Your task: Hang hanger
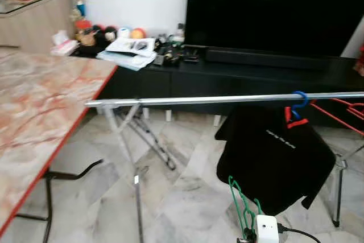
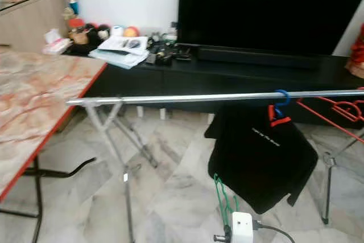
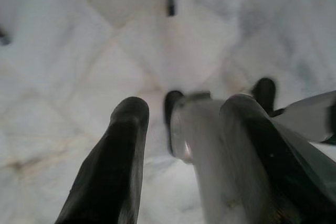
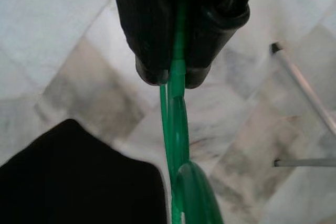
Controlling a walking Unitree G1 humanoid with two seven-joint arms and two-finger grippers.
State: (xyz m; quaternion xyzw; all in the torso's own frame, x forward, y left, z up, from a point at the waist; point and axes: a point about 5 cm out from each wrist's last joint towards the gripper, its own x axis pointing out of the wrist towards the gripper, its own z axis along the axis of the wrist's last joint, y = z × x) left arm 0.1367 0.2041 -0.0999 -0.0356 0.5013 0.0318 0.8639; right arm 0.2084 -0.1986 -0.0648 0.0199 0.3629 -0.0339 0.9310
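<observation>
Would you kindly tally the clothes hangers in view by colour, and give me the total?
Green: 1, the green hanger clamped in the right gripper, below the rail.
Blue: 1, the blue hanger hooked on the rail, carrying the black shirt.
Red: 1, the red hanger at the rail's right end; there may be more there.
Total: 3.

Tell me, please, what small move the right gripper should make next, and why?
Probably lift the green hanger toward the rail. The right gripper is shut on it, well below the rail, whose bare stretch lies left of the black shirt.
</observation>
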